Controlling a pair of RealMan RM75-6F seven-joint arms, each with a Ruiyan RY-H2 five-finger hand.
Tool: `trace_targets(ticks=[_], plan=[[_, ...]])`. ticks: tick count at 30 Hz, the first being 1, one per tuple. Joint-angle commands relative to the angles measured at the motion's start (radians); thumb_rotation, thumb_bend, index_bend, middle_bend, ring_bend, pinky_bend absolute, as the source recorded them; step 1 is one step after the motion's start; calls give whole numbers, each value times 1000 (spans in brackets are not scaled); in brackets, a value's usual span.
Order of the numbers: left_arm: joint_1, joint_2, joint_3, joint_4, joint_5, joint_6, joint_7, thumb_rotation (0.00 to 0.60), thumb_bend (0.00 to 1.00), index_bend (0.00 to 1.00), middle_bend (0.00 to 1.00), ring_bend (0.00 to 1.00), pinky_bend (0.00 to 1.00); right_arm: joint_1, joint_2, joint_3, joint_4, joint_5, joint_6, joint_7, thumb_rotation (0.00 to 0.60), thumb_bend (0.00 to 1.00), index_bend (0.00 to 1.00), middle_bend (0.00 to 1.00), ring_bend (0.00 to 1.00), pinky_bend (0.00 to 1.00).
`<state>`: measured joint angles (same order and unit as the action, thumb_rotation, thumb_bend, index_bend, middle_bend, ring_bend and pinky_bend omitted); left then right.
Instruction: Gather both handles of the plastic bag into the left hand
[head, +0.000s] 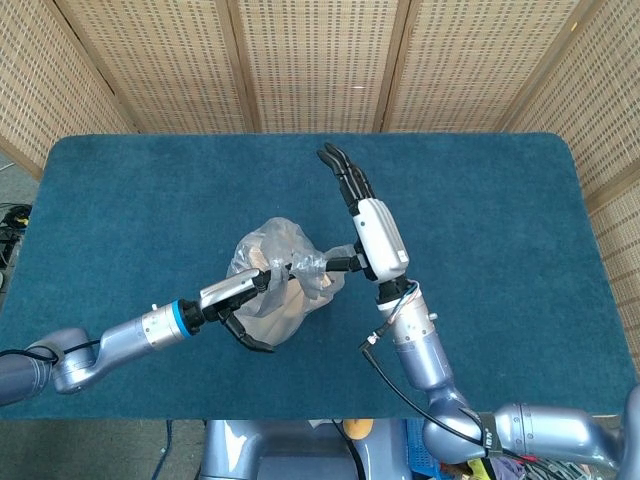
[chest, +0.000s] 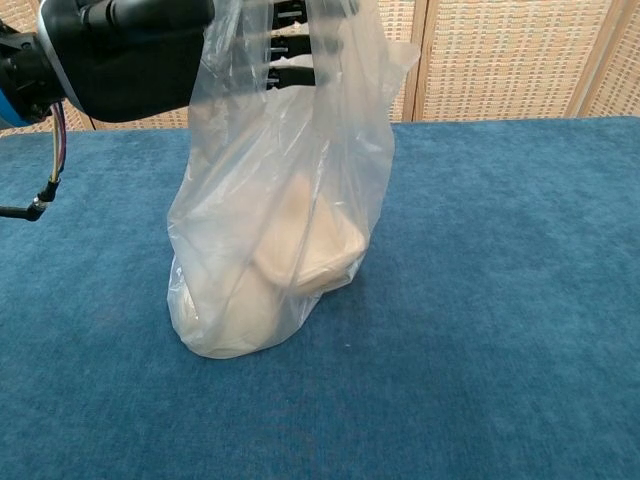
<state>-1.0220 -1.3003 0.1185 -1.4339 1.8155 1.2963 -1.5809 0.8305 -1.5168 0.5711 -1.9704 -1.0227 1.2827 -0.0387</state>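
A clear plastic bag (head: 268, 290) with pale food boxes (chest: 305, 245) inside stands on the blue table. My left hand (head: 238, 300) reaches in from the left and holds the bag's top; in the chest view its black fingers (chest: 292, 45) show through the plastic, threaded into the bag's (chest: 280, 200) upper part. My right hand (head: 368, 232) stands to the right of the bag, long fingers pointing away up the table, its thumb hooked through a stretched bit of handle (head: 322, 268). The chest view shows my left hand (chest: 120, 55) only.
The blue cloth table (head: 480, 220) spreads out on all sides of the bag. Woven screen panels (head: 310, 60) stand behind its far edge. A thin cable (chest: 45, 185) hangs from my left wrist.
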Motion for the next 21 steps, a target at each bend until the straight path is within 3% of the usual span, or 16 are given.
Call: trace_targets(ticks=[1, 8, 15, 21], plan=[[4, -5, -5, 2, 8, 13, -10, 553, 99, 94, 7, 17, 1, 0, 1, -3, 1, -2, 1, 0, 600, 0, 0, 0, 0, 0], [5, -17, -22, 9, 5, 23, 3, 554, 96, 33, 0, 14, 2, -9, 12, -7, -16, -2, 0, 14, 600, 0, 0, 0, 0, 0], [-3, -17, -33, -5, 6, -2, 66, 598, 89, 28, 0, 2, 5, -11, 30, -14, -43, -20, -3, 9, 600, 0, 0, 0, 0, 0], [-29, -23, -47, -33, 3, -48, 120, 600, 89, 27, 0, 0, 7, 4, 26, -12, -55, -8, -5, -14, 600, 0, 0, 0, 0, 0]])
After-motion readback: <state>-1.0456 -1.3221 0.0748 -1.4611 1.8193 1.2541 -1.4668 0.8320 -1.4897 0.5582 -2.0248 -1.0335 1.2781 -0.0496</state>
